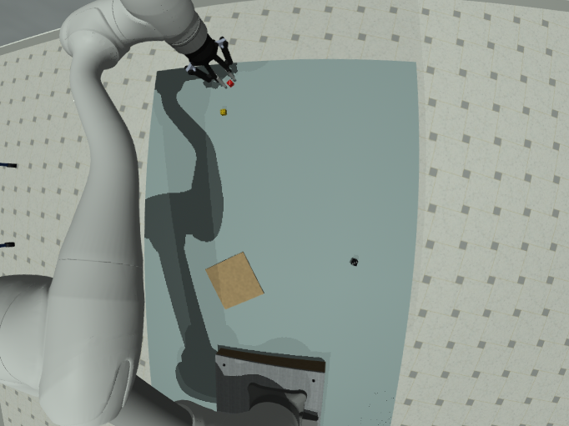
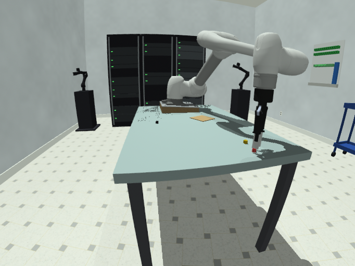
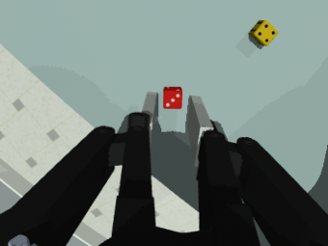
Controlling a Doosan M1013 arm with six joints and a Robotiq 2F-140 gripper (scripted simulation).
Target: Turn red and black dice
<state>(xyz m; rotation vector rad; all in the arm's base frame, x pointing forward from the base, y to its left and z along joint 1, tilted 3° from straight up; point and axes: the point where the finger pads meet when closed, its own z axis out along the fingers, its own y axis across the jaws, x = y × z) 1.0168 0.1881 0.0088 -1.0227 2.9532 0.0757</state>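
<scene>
Arm outstretched, pincer point(image 3: 173, 109) pointing down, partly open

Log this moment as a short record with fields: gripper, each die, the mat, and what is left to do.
gripper: black two-finger gripper partly open, fingers either side of the red die, holding nothing
red die: small red die on the grey-green table near its far corner, face with three pips towards the wrist camera
yellow die: small yellow die close by, apart from the gripper
black die: small black die alone, off the mat
mat: square tan mat, no die on it
remaining: both the red and black dice are not yet on the mat
</scene>
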